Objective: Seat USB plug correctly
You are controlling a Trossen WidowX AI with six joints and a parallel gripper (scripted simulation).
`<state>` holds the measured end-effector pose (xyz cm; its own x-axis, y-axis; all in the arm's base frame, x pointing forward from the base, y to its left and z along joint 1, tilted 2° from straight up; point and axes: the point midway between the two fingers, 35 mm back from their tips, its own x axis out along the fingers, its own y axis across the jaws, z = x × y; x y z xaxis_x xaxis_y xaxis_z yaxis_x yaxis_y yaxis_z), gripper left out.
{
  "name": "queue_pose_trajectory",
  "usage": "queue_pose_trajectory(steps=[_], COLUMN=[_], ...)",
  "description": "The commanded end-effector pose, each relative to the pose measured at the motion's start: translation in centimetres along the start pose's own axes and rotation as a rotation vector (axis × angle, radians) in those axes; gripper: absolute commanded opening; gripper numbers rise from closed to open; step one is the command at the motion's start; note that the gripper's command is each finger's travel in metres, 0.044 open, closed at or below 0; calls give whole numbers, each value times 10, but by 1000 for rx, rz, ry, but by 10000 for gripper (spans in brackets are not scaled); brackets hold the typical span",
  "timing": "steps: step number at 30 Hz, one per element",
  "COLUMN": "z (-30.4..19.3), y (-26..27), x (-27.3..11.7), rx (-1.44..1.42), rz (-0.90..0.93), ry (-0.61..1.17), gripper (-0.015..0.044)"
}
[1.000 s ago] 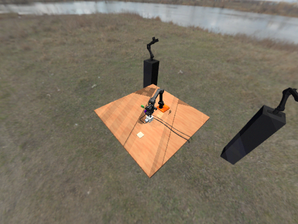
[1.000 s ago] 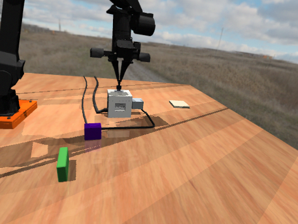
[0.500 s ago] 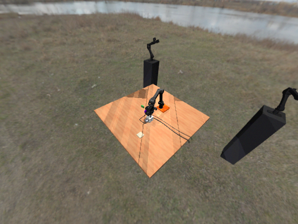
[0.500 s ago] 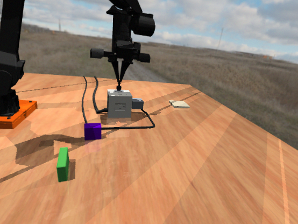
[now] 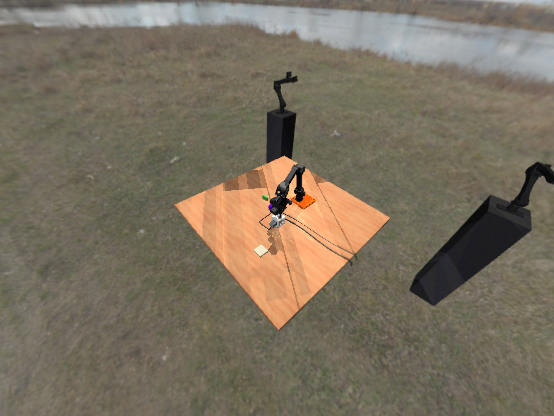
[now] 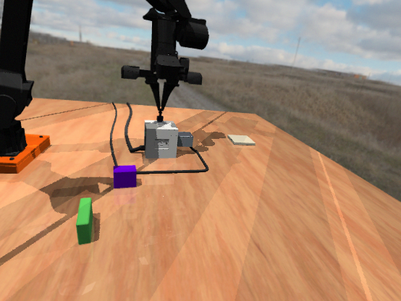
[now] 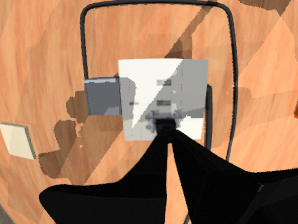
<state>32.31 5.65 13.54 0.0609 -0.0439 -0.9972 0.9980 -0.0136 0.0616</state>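
Wooden table (image 6: 275, 217) with power cube (image 6: 161, 141)

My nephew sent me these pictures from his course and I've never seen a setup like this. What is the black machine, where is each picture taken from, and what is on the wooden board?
The black machine is a jointed robot arm bolted to an orange base plate on a wooden table top. One picture looks down from far above, one from the side at table height, and one from a camera on the arm's wrist looking down past its hand.

On the table sits a grey power cube with black cables and a smaller grey plug on its side. Nearby are a purple cube, a green block and a flat cream tile.

The hand is shut on the small dark USB plug sticking up from the cube's top.
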Motion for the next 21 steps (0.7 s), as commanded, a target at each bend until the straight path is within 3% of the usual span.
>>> queue_pose_trajectory(steps=[1,21], z=[0,0], y=[1,1], x=[2,4], rx=[3,3], rz=[-1,-1], ry=[-3,-3], gripper=[0,0])
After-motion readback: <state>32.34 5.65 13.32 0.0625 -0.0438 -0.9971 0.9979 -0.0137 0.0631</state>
